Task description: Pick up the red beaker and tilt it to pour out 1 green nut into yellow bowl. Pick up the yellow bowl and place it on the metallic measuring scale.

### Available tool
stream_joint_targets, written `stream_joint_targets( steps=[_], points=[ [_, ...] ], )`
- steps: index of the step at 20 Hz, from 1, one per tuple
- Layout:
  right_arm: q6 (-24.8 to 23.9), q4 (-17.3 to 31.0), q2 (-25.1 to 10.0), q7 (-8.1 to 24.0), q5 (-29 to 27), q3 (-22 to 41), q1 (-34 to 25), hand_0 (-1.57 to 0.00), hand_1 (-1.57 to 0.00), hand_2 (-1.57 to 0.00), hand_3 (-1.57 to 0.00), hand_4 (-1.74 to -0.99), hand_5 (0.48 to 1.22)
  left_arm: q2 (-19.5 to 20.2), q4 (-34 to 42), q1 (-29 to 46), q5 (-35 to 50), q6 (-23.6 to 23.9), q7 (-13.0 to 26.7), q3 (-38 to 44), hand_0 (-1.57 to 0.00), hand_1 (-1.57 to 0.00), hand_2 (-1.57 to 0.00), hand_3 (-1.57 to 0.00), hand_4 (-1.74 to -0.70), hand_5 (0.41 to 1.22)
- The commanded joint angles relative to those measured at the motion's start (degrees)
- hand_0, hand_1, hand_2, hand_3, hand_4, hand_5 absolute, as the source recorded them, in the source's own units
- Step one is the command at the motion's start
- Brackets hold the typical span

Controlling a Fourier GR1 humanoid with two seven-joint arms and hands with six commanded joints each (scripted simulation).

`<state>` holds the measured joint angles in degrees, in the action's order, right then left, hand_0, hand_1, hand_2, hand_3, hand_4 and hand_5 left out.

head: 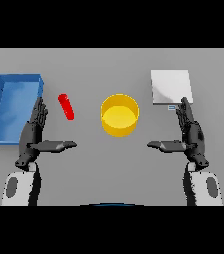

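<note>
a: what's sitting where, left to right?

b: blue tray (0, 116) far left, left hand (33, 134) relaxing flat, red beaker (67, 106) left of centre, yellow bowl (119, 115) centre, right hand (191, 133) likewise released, scale (170, 87) upper right.

a: step?

b: 1, nothing's being grasped; left hand is needing to reach the beaker.

no readable text, labels, numbers — none

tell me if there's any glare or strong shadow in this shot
Head view: light is flat and even; the scale top shows a faint pale sheen; the yellow bowl has a darker shaded inner wall; no strong shadows fall on the table.
</note>
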<state>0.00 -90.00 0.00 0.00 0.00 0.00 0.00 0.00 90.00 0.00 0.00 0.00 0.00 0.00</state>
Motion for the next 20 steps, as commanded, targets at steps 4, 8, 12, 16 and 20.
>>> stream_joint_targets(
  steps=[4, 8, 12, 16, 20],
  points=[
    [-0.2, -0.3, 0.3, -0.2, 0.2, 0.4, 0.4, 0.0, 0.0, 0.0, 0.0, -1.128, 0.66, 0.9, 0.2, 0.4, 0.8, -0.6, -0.2, 0.7, 0.0, 0.0, 0.0, 0.0, -1.09, 0.623],
    [-2.4, -4.5, -1.7, -8.0, 10.8, 6.0, 4.8, 0.0, 0.0, 0.0, 0.0, -1.128, 0.663, 3.0, 5.6, 6.5, -3.5, -1.1, -4.0, -2.4, 0.0, 0.0, 0.0, 0.0, -1.09, 0.62],
    [-3.9, -6.7, -2.3, -7.3, 15.9, 8.4, 6.6, 0.0, 0.0, 0.0, 0.0, -1.118, 0.663, 3.4, 8.9, 7.7, -6.7, -0.1, -0.1, -4.6, 0.0, 0.0, 0.0, 0.0, -1.1, 0.616],
    [-3.5, -7.7, -1.8, -6.4, 15.4, 8.6, 7.0, 0.0, 0.0, 0.0, 0.0, -1.123, 0.653, 3.4, 5.4, 5.2, -8.7, 0.3, 0.9, -5.2, 0.0, 0.0, 0.0, 0.0, -1.09, 0.612],
    [-3.2, -8.0, -1.8, -5.4, 14.4, 8.2, 6.5, 0.0, 0.0, 0.0, 0.0, -1.16, 0.651, 3.0, -0.7, -0.2, -9.7, 1.2, -1.5, -4.3, 0.0, 0.0, 0.0, 0.0, -1.13, 0.633]
  ],
)
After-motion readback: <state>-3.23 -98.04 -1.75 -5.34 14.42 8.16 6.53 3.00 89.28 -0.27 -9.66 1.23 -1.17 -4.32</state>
